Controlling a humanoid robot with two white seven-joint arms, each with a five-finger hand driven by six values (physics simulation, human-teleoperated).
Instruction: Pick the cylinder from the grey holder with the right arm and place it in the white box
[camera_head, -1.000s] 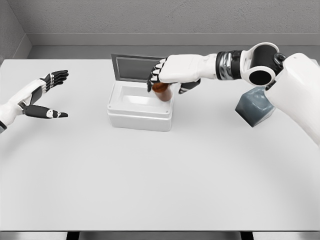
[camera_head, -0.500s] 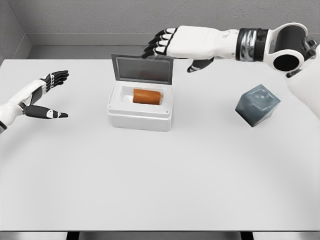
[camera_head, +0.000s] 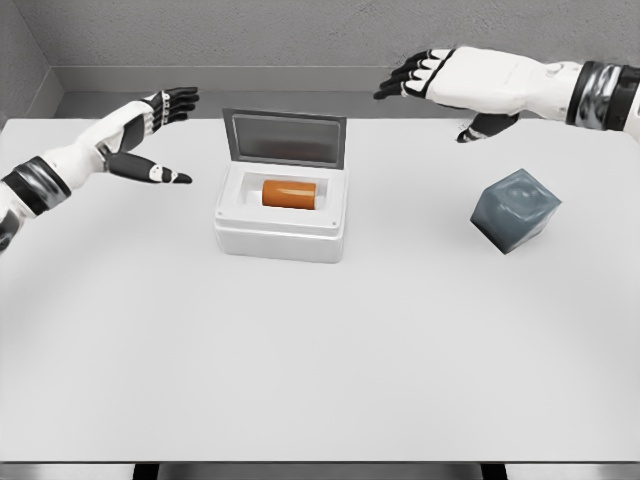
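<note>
1. The orange cylinder (camera_head: 289, 193) lies on its side inside the white box (camera_head: 281, 236), near the middle of the white desk (camera_head: 320, 370).
2. The lid (camera_head: 285, 138) of the box stands upright at the back edge, so the box is open from above and nothing covers the cylinder.
3. The right robot hand (camera_head: 450, 84) hovers above the far part of the desk, to the right of the lid, with fingers spread wide and holding nothing.
4. The grey holder (camera_head: 515, 209) sits tilted on the desk, well apart from the box on its right side.
5. The left robot hand (camera_head: 150, 135) is raised to the left of the box, fingers open and empty.
</note>
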